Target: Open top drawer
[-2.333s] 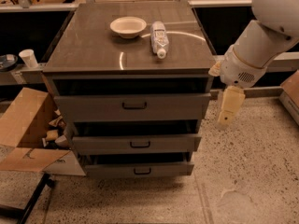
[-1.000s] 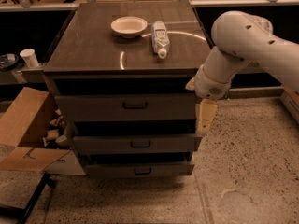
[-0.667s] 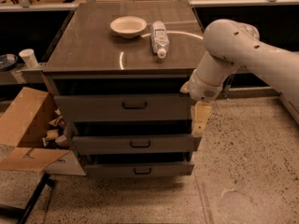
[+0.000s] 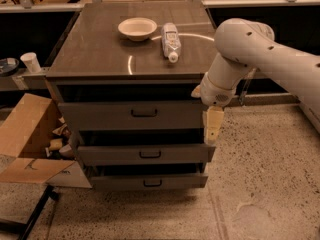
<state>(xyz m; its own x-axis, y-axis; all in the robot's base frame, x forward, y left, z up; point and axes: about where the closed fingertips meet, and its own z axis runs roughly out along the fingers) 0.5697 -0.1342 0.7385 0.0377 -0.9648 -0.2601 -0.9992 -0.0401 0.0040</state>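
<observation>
The top drawer [image 4: 100,116] is the tallest grey front on the cabinet, with a small black bar handle [image 4: 144,113] at its centre. It stands a little out from the cabinet frame, with a dark gap above it. My gripper [image 4: 212,127] hangs pointing down from the white arm [image 4: 250,49], right at the drawer front's right end. It is well to the right of the handle and overlaps the cabinet's right corner.
Two shallower grey drawers [image 4: 145,154] [image 4: 150,182] sit below, also slightly out. On the cabinet top [image 4: 90,49] are a white bowl [image 4: 137,28] and a lying bottle [image 4: 170,40]. An open cardboard box [image 4: 27,144] stands at the left. A paper cup [image 4: 31,62] stands on a ledge behind it.
The arm has swung left toward the cabinet. The gripper has moved from beside the cabinet's right side to the right end of the top drawer front. The drawers have not moved.
</observation>
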